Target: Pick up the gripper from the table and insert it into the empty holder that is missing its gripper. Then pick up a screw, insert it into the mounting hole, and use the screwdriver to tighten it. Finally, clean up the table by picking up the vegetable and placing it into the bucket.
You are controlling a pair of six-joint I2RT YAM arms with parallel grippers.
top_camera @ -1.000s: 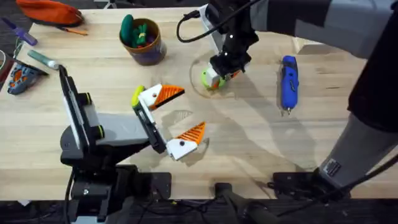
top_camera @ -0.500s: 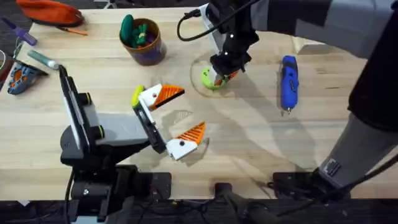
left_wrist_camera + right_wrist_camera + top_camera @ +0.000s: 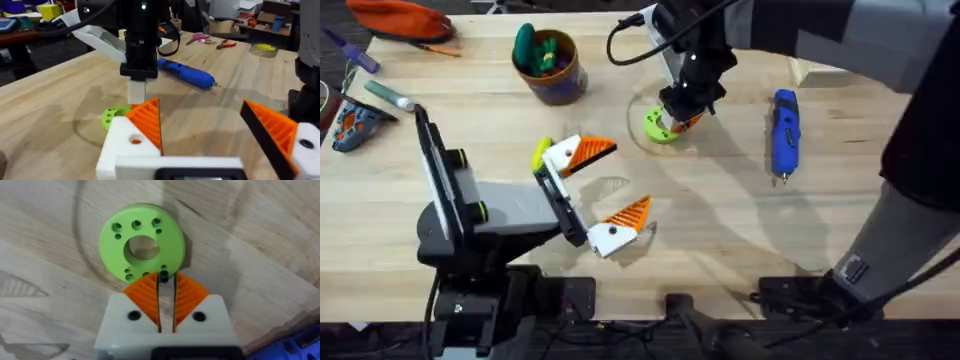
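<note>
My right gripper (image 3: pixel 682 112) hovers over the right edge of a flat lime-green disc (image 3: pixel 659 129) with holes (image 3: pixel 141 242). Its orange fingers (image 3: pixel 189 295) are shut (image 3: pixel 164 280) on a small dark screw (image 3: pixel 163 275) at their tips. The blue screwdriver (image 3: pixel 784 131) lies to the right of it (image 3: pixel 186 73). The left gripper (image 3: pixel 625 180) rests open near the table's middle, nothing between its orange fingers (image 3: pixel 146 122). A yellow-green oblong, seemingly the vegetable (image 3: pixel 540 155), lies beside its far finger. The bucket (image 3: pixel 551 66) stands at the back left with toys inside. The loose gripper piece and the empty holder are out of view.
An orange pouch (image 3: pixel 400 18) and small tools (image 3: pixel 360 112) lie at the far left. A pale wooden piece (image 3: pixel 817 72) shows behind the right arm. Bare wood lies between the disc and the screwdriver.
The right gripper has drawn back and up from the lime-green disc, uncovering more of it. The left arm has not moved.
</note>
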